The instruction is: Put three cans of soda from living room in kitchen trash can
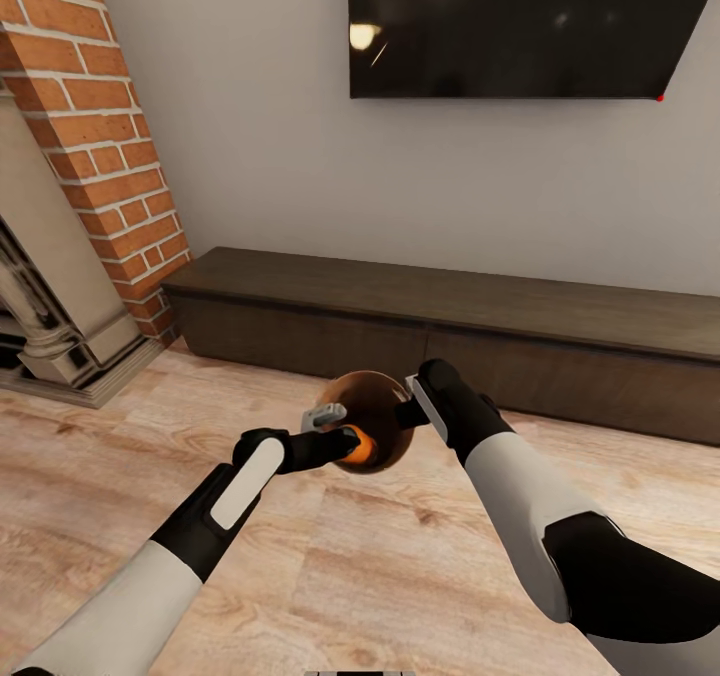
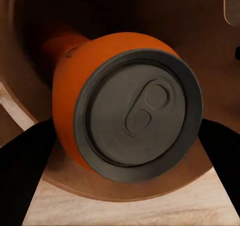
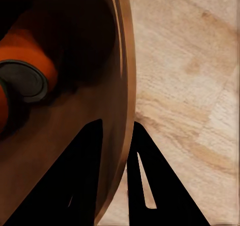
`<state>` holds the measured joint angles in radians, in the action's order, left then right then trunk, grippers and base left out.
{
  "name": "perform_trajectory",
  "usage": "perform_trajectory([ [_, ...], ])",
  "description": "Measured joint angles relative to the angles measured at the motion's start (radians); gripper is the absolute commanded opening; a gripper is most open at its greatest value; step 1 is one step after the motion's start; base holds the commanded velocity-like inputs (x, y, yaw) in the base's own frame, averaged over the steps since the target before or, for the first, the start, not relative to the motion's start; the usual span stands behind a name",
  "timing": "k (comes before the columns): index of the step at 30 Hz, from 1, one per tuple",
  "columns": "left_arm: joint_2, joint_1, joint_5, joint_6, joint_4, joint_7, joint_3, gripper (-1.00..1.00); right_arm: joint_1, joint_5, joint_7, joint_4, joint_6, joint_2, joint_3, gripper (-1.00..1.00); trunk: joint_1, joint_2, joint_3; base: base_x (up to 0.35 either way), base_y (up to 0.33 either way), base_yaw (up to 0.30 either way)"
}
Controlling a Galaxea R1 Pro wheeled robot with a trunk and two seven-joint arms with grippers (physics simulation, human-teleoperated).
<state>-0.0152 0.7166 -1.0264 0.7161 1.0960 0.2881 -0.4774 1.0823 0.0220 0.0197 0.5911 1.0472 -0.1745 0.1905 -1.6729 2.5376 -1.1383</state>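
Orange can [image 2: 107, 105] clamped in left end effector [image 1: 345, 443] at bucket [image 1: 385, 406] rim, right end effector [image 3: 116, 136] pinching its wall.

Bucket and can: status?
Right gripper shut on bucket rim, held above the floor. Left gripper shut on orange can, at bucket mouth. Nothing in the way.

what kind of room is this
Most likely a living room: a black TV is mounted on the wall above a long low dark cabinet, a brick fireplace stands at the left, and the floor is pale wood.
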Motion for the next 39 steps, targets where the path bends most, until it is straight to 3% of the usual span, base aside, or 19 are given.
perform_trajectory([
  [12, 0.012, 0.001, -0.010, -0.038, -0.049, -0.005, -0.003, -1.00, 0.000, 0.017, 0.001, -0.030, 0.000, 0.000, 0.001, -1.00, 0.000, 0.000, 0.000, 0.000, 0.000, 0.000],
  [19, 0.019, 0.002, 0.012, -0.041, -0.065, 0.001, -0.017, -1.00, 0.000, 0.018, 0.002, -0.052, 0.000, 0.000, 0.002, -1.00, 0.000, 0.000, 0.000, 0.000, 0.000, 0.000],
  [20, 0.019, 0.002, 0.014, -0.041, -0.065, 0.002, -0.019, 1.00, 0.000, 0.018, 0.002, -0.052, 0.000, 0.000, 0.002, -1.00, 0.000, 0.000, 0.000, 0.000, 0.000, 0.000],
  [23, 0.021, 0.001, -0.017, -0.047, -0.051, -0.004, -0.024, 1.00, 0.000, 0.019, 0.001, -0.062, 0.000, 0.000, -0.001, -1.00, 0.000, 0.000, 0.000, 0.000, 0.000, 0.000],
  [39, 0.021, 0.001, -0.005, -0.044, -0.040, -0.001, -0.025, 1.00, -0.001, 0.017, 0.002, -0.054, 0.000, 0.000, 0.001, -1.00, 0.000, 0.000, 0.000, 0.000, 0.000, 0.000],
])
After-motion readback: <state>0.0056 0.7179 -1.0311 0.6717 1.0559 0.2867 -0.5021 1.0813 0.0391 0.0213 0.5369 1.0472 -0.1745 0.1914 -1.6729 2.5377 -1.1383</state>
